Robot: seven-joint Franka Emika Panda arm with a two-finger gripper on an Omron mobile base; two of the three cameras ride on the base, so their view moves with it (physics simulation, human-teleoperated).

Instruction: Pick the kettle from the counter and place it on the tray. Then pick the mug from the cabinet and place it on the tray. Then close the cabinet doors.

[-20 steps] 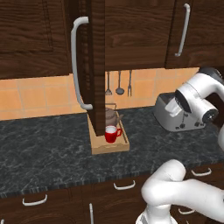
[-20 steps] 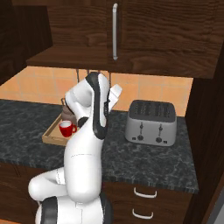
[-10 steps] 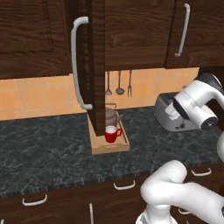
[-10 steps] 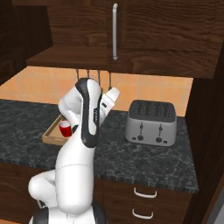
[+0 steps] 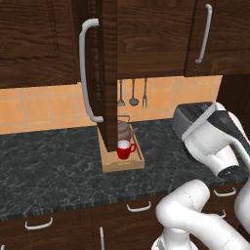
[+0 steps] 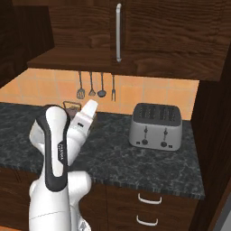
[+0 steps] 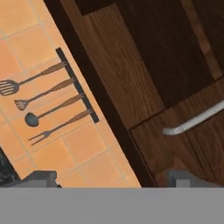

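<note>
The light wooden tray (image 5: 122, 163) lies on the dark marbled counter (image 5: 53, 166) below the cabinet. The brownish kettle (image 5: 123, 131) stands at the tray's back and the red mug (image 5: 125, 149) in front of it. One cabinet door (image 5: 107, 68) stands open, edge-on, with a curved silver handle (image 5: 85, 73). In the hand view my gripper (image 7: 114, 180) is open and empty, its fingertips (image 7: 41, 177) wide apart. It faces the tiled wall, the cabinet's underside (image 7: 127, 78) and a door handle (image 7: 197, 120). In the right base view my arm (image 6: 56, 149) covers the tray; the kettle's top (image 6: 68, 107) peeks out behind it.
A silver toaster (image 6: 155, 126) stands on the counter right of the tray. Several utensils (image 6: 97, 85) hang on a rail on the orange tiles. A shut cabinet door with a silver handle (image 5: 205, 34) is at the upper right. Drawers with short handles (image 5: 139, 207) run below.
My arm has swung down and back from the tray; its elbow has dropped lower. It now hides the mug in the right base view. The jaws stayed open.
</note>
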